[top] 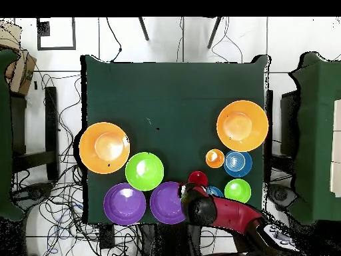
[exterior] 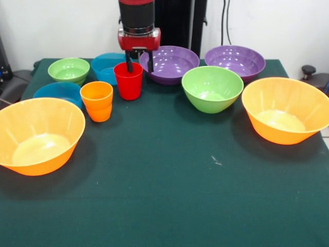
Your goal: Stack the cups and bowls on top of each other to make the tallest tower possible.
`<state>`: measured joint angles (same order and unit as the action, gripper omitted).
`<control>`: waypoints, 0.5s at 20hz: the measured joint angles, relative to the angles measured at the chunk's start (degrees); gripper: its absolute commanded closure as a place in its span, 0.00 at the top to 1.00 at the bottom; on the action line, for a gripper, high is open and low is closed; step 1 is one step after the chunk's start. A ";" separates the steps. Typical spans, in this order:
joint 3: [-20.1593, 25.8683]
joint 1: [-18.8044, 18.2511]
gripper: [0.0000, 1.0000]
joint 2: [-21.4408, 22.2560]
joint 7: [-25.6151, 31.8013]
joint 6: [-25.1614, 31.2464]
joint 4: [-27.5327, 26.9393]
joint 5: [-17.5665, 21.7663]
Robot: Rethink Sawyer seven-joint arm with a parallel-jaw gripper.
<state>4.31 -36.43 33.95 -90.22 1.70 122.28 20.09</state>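
At the far side of the surface (exterior: 169, 195) we hold our gripper (exterior: 139, 66) open astride the red cup's (exterior: 128, 81) right rim, ready to grasp it; no tower exists yet.

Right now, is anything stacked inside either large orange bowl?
No. In the front view both large orange bowls, left and right, show bare insides, and every cup and other bowl stands separately on the table.
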 measured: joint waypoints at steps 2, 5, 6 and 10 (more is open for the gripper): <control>-0.14 0.14 1.00 -0.55 0.00 -0.21 -0.18 0.25; -0.26 0.28 0.00 -1.10 0.01 -0.59 -0.41 0.59; -0.32 0.27 0.00 -0.97 0.01 -0.91 -0.51 0.72; -0.69 0.28 0.00 -0.62 0.00 -2.23 -0.87 0.81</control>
<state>3.62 -36.15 33.33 -90.22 -0.52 121.41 20.90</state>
